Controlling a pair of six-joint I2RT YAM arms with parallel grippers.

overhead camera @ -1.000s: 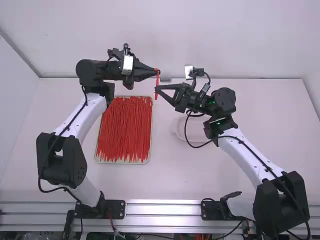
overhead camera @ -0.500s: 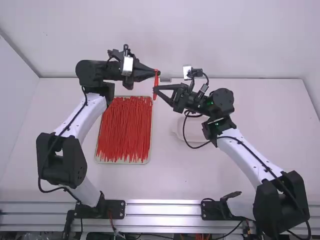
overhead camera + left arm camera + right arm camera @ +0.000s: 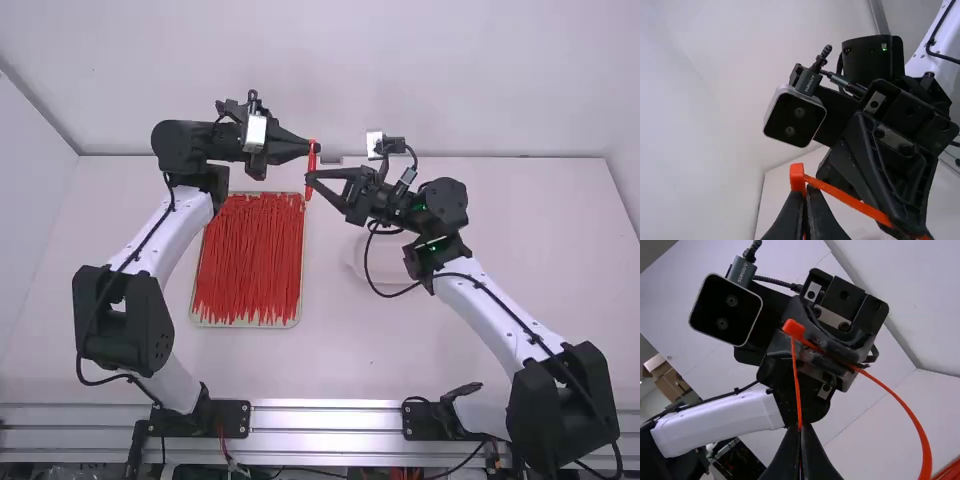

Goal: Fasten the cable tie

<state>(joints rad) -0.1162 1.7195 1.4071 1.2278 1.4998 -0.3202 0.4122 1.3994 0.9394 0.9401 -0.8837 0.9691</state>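
I find the left gripper point(image 3: 303, 150) raised above the table point(image 3: 520, 220), over the far right corner of the tray point(image 3: 297, 322). The right gripper point(image 3: 312, 182) sits just beside and below it, the two facing each other tip to tip. The cable tie point(image 3: 314, 162) hangs between them, clear of the table surface. From the left wrist camera I see that arm's fingers point(image 3: 792, 222) pressed together with no gap, clamped on the tie directly under its square head point(image 3: 796, 173). From there the strap runs off across the front of the right gripper. From the right wrist camera I see that arm's fingers point(image 3: 789, 452) likewise closed tight, pinching a thin length of strap that rises straight to the head. A second length leaves the left gripper and bends round in a wide curve, so the tie is bowed into a loop. I cannot tell whether the tail passes through the head or merely lies against it. The tray rests left of the table's middle, its far end toward the far edge, and carries a dense pile of red ties point(image 3: 250, 255) laid lengthwise. Both arms stand arched from their bases at the near edge.
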